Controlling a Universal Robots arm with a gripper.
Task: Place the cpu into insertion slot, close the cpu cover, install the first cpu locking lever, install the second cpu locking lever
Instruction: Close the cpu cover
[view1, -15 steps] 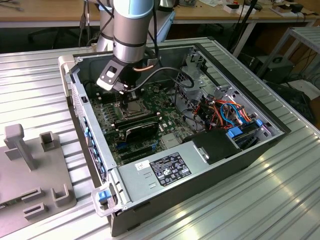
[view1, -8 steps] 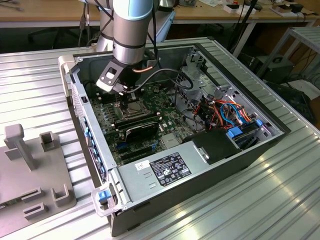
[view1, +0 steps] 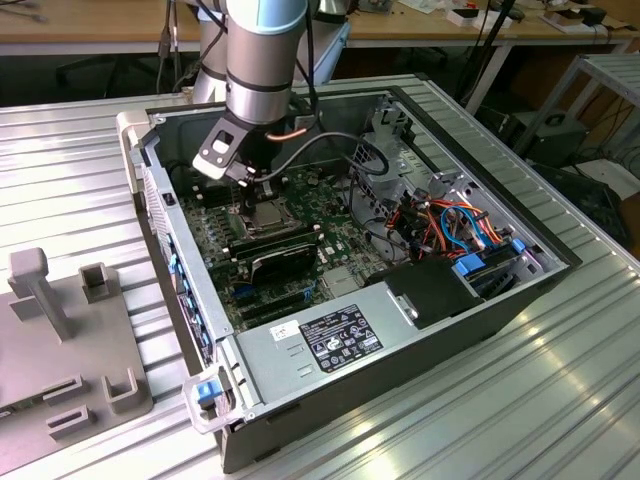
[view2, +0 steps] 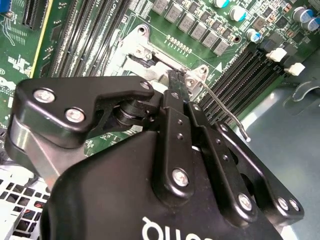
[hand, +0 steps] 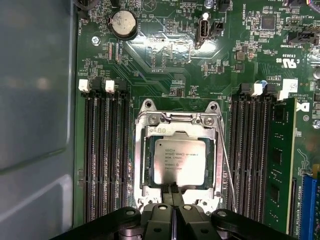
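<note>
The cpu (hand: 180, 161), a small square chip with a silver-tan top, lies flat in the socket on the green motherboard. In the exterior view the cpu (view1: 268, 212) sits just below the arm's tool. The cpu cover (hand: 141, 150), a grey metal frame, lies down around it with the chip showing through its window. My gripper (hand: 172, 192) is shut, fingertips together at the cover's edge beside the chip. In the second wrist view the gripper (view2: 175, 82) tip sits at a socket corner. A thin wire locking lever (view2: 222, 107) runs along the socket side, its hooked end free; it is the lever (hand: 223, 150) beside the cover.
Black memory slots flank the socket, with a green memory stick (hand: 280, 165) on one side. A black card (view1: 285, 262), the power supply (view1: 330, 340) and coloured cables (view1: 450, 220) fill the case. The case wall (hand: 35, 125) stands close. A grey fixture (view1: 60, 340) lies outside.
</note>
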